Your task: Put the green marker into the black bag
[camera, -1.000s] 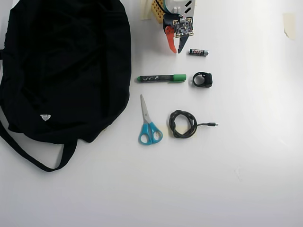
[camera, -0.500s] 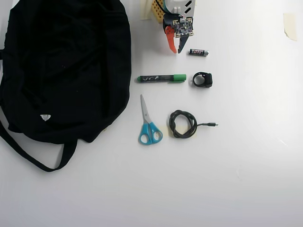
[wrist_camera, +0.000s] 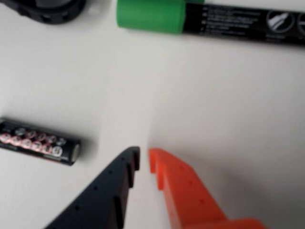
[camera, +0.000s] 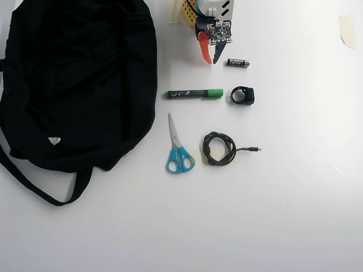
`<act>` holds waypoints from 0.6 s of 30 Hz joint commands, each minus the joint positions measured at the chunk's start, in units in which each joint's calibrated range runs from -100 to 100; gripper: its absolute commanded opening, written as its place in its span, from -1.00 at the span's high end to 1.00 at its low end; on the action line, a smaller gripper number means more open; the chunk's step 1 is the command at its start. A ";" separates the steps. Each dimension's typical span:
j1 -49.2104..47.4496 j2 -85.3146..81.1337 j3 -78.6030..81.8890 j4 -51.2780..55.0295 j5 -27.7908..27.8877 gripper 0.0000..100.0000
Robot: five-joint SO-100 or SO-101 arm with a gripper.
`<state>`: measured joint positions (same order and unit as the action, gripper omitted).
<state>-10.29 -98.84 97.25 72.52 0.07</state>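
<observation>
Black bag [camera: 74,85]: soft matt cloth. Green marker [camera: 194,93]: smooth plastic, printed barrel, slight sheen. Battery [wrist_camera: 38,141]: glossy wrap. Scissors [camera: 178,146]: metal blades, blue plastic handles. Cable [camera: 221,148]: matt rubbery. Table [camera: 272,215]: smooth matt white.

**A bare tabletop test bench, more hobby lab than home**

From my seat this reads as a staged robotics setup. The surface [camera: 295,198] is plain white and evenly lit, with everyday objects laid out apart from one another like test items: scissors [camera: 179,148], a coiled cable [camera: 220,148], a battery [camera: 238,63], a small black ring-shaped clip [camera: 243,95], the green marker [camera: 194,93] and the black bag [camera: 74,79]. I see an exposed circuit board [camera: 219,33] on the arm, and a scrap of tape [camera: 346,29] stuck near the surface's edge
</observation>
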 commanded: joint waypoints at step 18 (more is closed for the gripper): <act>-0.04 0.08 1.76 -5.34 -0.13 0.96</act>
<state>-10.29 -98.84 97.56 71.23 -0.27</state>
